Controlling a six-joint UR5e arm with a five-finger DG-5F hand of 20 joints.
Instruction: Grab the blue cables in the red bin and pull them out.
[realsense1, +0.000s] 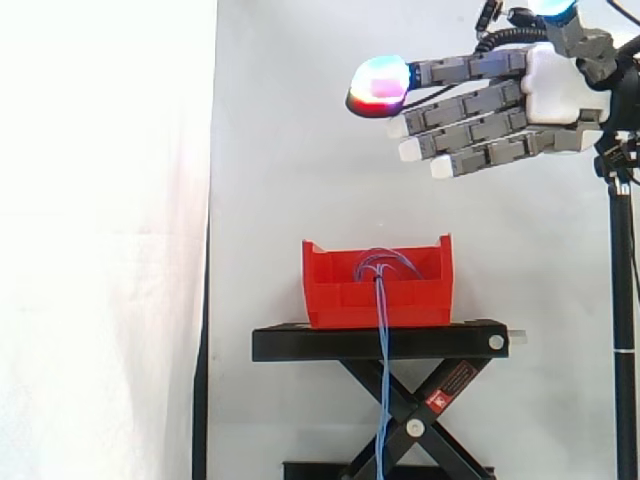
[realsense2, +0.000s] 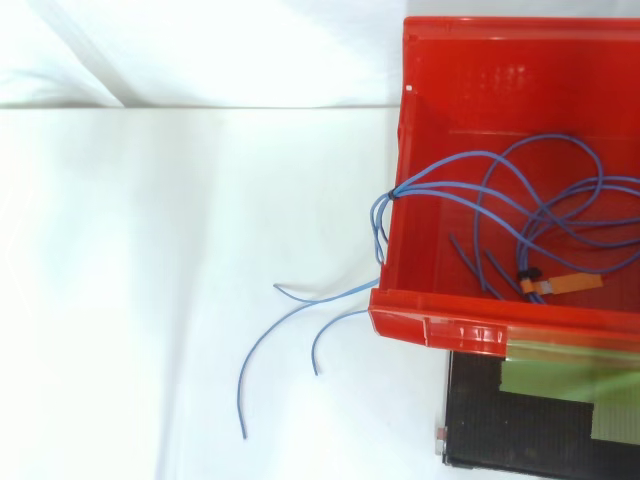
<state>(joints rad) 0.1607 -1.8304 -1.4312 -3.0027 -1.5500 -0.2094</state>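
A red bin (realsense1: 375, 290) stands on the black stand (realsense1: 378, 342). Thin blue cables (realsense2: 520, 205) loop inside the red bin (realsense2: 418, 300), cross its wall and hang down outside; in the side view the blue cables (realsense1: 383, 380) drop in front of the stand toward the floor. An orange tag (realsense2: 560, 285) holds some of them together inside the bin. My hand (realsense1: 500, 105) hovers high above and to the right of the bin, fingers straight and pointing left, holding nothing. It is well apart from the cables.
A white curtain (realsense1: 100, 240) hangs at the left and behind. A dark pole (realsense1: 622, 330) stands at the right edge. The stand's scissor legs (realsense1: 410, 420) lie below the bin. Loose cable ends (realsense2: 290, 340) trail over the white surface in the top view.
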